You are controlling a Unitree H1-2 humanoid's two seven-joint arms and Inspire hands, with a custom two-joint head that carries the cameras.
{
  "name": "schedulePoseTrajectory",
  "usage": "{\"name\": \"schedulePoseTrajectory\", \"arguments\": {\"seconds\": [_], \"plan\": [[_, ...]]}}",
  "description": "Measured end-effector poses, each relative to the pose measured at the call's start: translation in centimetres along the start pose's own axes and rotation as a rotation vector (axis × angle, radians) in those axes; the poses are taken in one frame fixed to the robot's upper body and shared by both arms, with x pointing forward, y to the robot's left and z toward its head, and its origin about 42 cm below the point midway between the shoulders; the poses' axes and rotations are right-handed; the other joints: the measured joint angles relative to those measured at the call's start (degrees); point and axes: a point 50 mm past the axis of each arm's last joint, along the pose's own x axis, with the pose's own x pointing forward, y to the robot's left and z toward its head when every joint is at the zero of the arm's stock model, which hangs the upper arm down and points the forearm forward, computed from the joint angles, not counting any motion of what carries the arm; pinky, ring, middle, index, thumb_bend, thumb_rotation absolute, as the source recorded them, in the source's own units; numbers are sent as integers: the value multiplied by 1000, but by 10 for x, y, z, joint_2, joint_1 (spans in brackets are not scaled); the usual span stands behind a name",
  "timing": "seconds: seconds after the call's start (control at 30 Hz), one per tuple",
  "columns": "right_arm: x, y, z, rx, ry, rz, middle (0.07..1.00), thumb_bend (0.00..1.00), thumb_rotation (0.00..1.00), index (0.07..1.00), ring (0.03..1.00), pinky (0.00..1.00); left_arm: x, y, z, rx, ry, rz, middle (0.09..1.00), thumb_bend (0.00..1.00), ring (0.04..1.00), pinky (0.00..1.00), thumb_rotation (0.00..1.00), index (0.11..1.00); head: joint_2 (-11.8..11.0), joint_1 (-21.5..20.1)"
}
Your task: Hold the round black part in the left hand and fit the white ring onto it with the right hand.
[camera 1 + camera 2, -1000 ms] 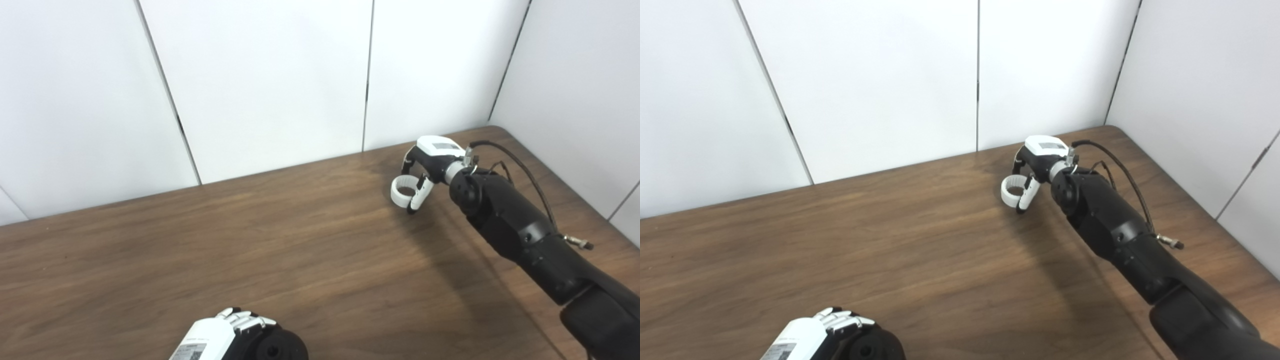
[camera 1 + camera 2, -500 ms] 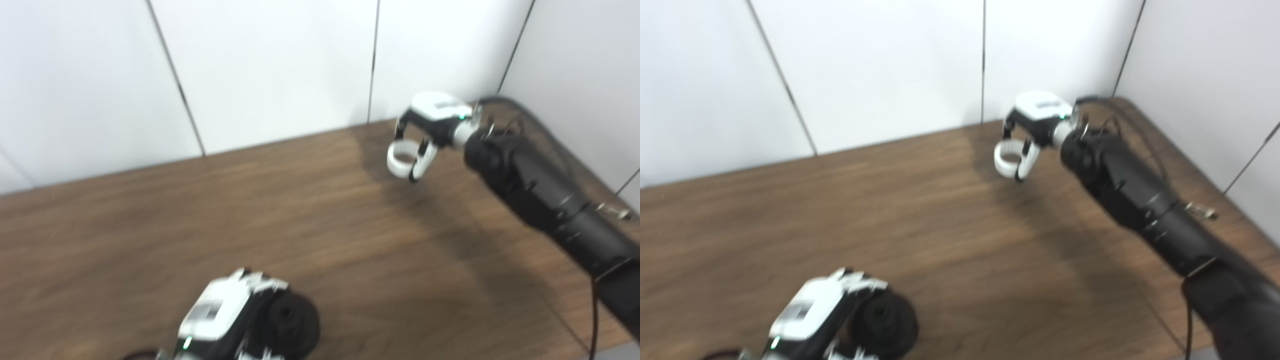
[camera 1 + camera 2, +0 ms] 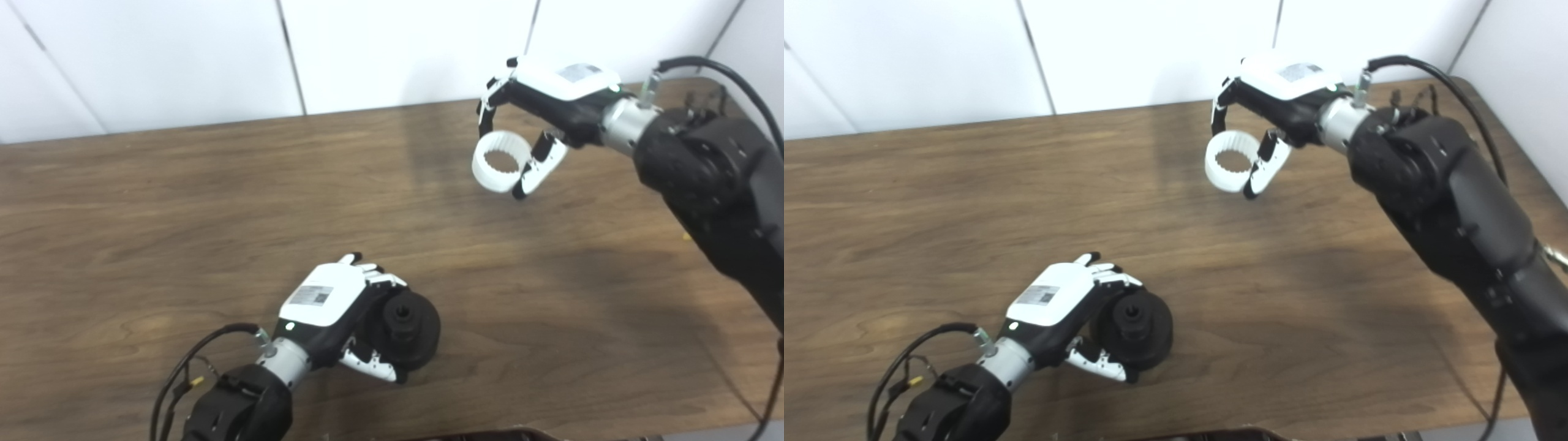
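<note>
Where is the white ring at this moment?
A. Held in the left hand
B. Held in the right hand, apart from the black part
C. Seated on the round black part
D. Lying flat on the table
B: the right hand grips the white ring above the table, far from the round black part in the left hand.

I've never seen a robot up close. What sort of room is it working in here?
Probably a lab or test booth: a bare wooden table boxed in by plain white wall panels, with only the black part and white ring in the robot's hands.
</note>
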Motion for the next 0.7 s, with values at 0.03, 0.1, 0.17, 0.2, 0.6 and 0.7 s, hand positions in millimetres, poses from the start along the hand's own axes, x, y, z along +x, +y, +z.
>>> {"name": "schedulePoseTrajectory", "arguments": {"seconds": [0.03,0.1,0.17,0.2,0.6,0.7], "plan": [[-4,-1,5,2,-13,1,775,526,143,482,900,1000,1,0,0,0,0,0,770,525,886,1000,54,480,3,3],[-10,-1,14,4,-42,5,774,526,142,482,897,1000,2,-1,0,-2,0,3,771,525,886,1000,55,480,4,6],[-14,0,22,11,-68,12,770,526,142,481,890,999,4,-1,0,-3,0,4,774,525,893,1000,54,480,6,10],[-16,1,26,19,-82,18,769,526,142,482,889,998,5,-1,1,-3,0,5,775,525,894,1000,54,480,6,10],[-30,20,59,95,-188,58,752,526,140,481,869,970,6,-1,2,-6,2,4,780,525,895,1000,54,480,13,15],[-30,31,64,108,-199,79,752,526,142,481,862,956,7,-1,2,-5,3,4,780,525,893,1000,55,480,15,18]]}}
